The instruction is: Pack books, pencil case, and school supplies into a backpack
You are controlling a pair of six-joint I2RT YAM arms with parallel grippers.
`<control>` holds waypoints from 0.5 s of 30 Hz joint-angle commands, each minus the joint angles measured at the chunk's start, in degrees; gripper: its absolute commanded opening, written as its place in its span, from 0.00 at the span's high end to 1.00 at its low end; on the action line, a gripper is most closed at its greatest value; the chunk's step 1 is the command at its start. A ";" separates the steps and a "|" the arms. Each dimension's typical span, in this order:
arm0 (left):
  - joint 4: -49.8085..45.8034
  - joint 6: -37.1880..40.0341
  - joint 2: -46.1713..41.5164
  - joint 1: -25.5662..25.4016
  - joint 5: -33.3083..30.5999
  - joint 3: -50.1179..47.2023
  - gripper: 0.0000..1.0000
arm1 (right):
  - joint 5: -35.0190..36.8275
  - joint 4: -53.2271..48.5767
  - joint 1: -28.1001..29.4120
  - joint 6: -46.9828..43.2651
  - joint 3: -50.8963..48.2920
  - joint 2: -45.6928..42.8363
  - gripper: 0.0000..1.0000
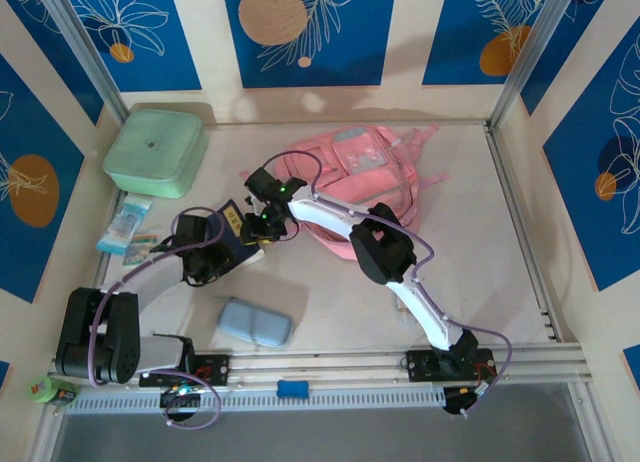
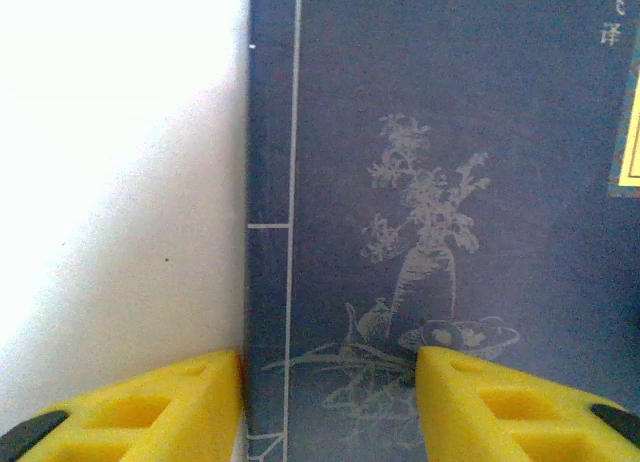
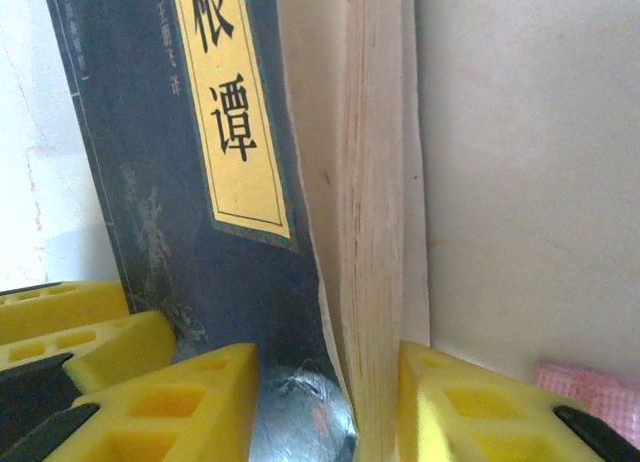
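- On my overhead feed the navy book (image 1: 245, 254) sits left of centre on the table (image 1: 470, 282), just near-left of the pink backpack (image 1: 365, 162), and both arms meet over it.
- My left gripper (image 2: 325, 367) points down at it with its jaws apart. One yellow finger (image 2: 140, 412) is over the bare table beside the spine, the other over the plant drawing on the cover.
- My right gripper (image 3: 325, 372) stretches across from the right. Its fingers flank the cream page block beside the yellow label (image 3: 235, 112). It looks clamped on the navy book, though the close, blurred view leaves the cover-side contact unsure.
- The pencil case (image 1: 255, 323) lies nearer me, apart from the book.
- The mint-green box (image 1: 155, 152) sits far left, with pale blue packets (image 1: 125, 230) just near of it.
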 commanded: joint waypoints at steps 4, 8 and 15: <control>-1.61 1.68 -0.29 0.18 -0.99 -1.67 0.52 | -5.00 -2.75 1.00 0.11 1.89 -4.10 0.62; -1.86 2.16 -0.29 0.19 -1.40 -1.68 0.52 | -6.08 -2.28 0.98 0.31 1.13 -5.09 0.63; -1.94 2.21 -0.61 0.22 -1.46 -1.98 0.52 | -7.00 -1.17 0.90 0.48 -0.77 -7.66 0.65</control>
